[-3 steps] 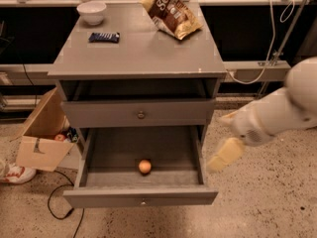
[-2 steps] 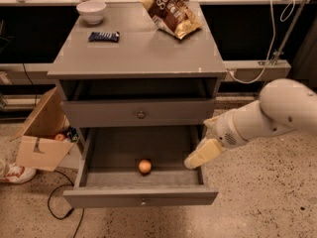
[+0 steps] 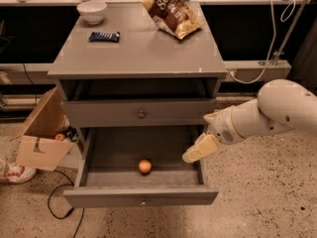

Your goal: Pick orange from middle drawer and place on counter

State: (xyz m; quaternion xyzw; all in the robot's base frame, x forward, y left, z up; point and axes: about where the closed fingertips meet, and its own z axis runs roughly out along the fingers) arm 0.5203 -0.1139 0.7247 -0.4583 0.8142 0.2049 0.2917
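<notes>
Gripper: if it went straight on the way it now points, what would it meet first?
The gripper, by the right wall of the open middle drawer, points down-left into it. Straight on, it would probably meet the drawer floor just short of the orange, or the orange itself; depth is unclear.

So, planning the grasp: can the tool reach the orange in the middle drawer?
Probably yes. The middle drawer is pulled out, nothing covers the orange, and the tool hovers over the drawer's right side.
</notes>
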